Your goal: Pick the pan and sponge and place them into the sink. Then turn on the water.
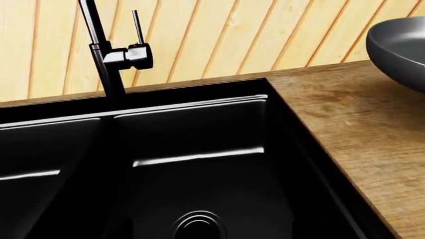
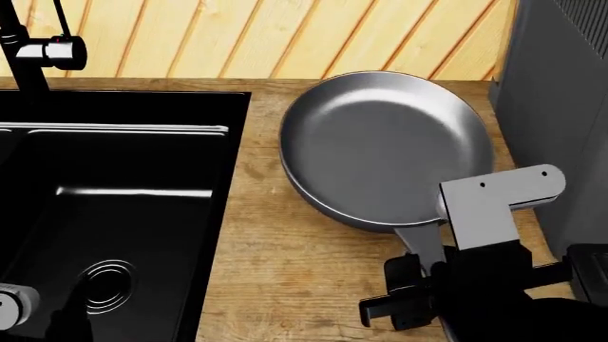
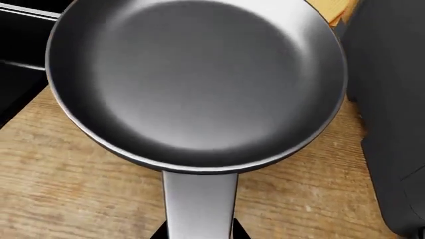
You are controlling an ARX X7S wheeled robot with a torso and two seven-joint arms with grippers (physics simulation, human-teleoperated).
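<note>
The dark-grey pan (image 2: 380, 142) is held up above the wooden counter just right of the black sink (image 2: 233, 171). It fills the right wrist view (image 3: 192, 79), and its rim shows in the left wrist view (image 1: 401, 47). My right gripper (image 2: 426, 276) is shut on the pan's flat handle (image 3: 199, 204), with a black finger on each side (image 3: 199, 235). Only a grey part of my left arm (image 2: 11, 306) shows, low over the right basin (image 1: 199, 149). Its jaws are hidden against the black. The sponge is out of view. No water stream shows.
The black faucet (image 1: 106, 59) with its chrome lever body (image 1: 136, 56) stands behind the basin divider, also in the head view (image 2: 28, 53). A ringed drain (image 2: 107, 285) lies in the right basin. A grey appliance (image 2: 560, 92) stands close right of the pan. A wood-plank wall is behind.
</note>
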